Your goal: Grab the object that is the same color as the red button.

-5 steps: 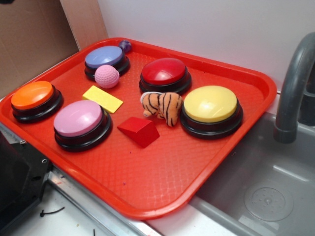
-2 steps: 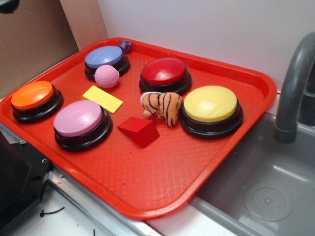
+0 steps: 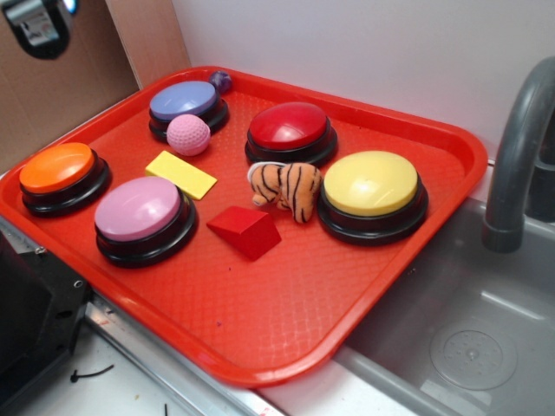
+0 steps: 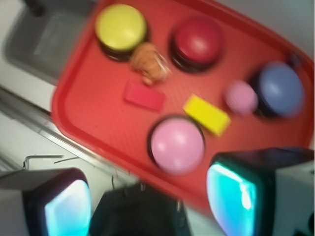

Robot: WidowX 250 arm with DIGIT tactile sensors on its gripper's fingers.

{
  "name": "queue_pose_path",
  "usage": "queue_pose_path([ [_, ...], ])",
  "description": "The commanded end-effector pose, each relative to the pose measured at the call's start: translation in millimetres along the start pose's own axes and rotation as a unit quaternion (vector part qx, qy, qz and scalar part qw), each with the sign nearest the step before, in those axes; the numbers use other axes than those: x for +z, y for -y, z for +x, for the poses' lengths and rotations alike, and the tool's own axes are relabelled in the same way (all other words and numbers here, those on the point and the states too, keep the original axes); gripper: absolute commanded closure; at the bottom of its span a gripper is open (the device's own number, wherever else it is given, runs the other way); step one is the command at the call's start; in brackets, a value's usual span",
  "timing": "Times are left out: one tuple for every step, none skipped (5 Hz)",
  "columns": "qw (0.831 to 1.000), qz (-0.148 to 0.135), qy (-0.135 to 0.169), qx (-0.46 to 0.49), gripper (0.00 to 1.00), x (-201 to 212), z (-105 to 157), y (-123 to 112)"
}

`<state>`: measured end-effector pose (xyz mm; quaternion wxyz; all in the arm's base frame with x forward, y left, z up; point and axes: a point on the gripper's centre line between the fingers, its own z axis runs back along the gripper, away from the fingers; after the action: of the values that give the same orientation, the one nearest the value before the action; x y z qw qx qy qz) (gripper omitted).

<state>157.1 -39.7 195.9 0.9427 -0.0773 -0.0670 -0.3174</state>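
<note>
1. Your gripper (image 4: 147, 196) hangs high above the tray's (image 3: 286, 312) near-left edge, fingers (image 4: 234, 194) spread wide and empty.
2. The red wedge (image 3: 244, 230) sits mid-tray — just in front of the plush tiger (image 3: 286, 188), right of the pink button (image 3: 140, 212), well apart from the red button (image 3: 290, 128) whose colour it matches.
3. In the blurred wrist view the red wedge lies ahead of the fingers, past the pink button and slightly left, its long axis running roughly crosswise.
4. You'll likely need to reach forward and descend — a long way yet.

white wall (image 3: 364, 52), cardboard panel (image 3: 61, 95), grey sink (image 3: 468, 338), faucet (image 3: 520, 147)
</note>
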Motion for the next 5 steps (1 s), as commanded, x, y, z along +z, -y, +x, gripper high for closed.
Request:
queue_pose_path([
  [0.965,0.01,0.067,-0.252,0.0,-34,24,6],
  [0.928,0.005,0.065,-0.367,0.0,-56,24,14],
  [0.919,-0.012,0.066,-0.389,0.0,-76,26,16],
  [0.918,-0.036,0.051,-0.392,0.0,-110,30,13],
  [0.917,-0.036,0.043,-0.395,0.0,-127,35,10],
])
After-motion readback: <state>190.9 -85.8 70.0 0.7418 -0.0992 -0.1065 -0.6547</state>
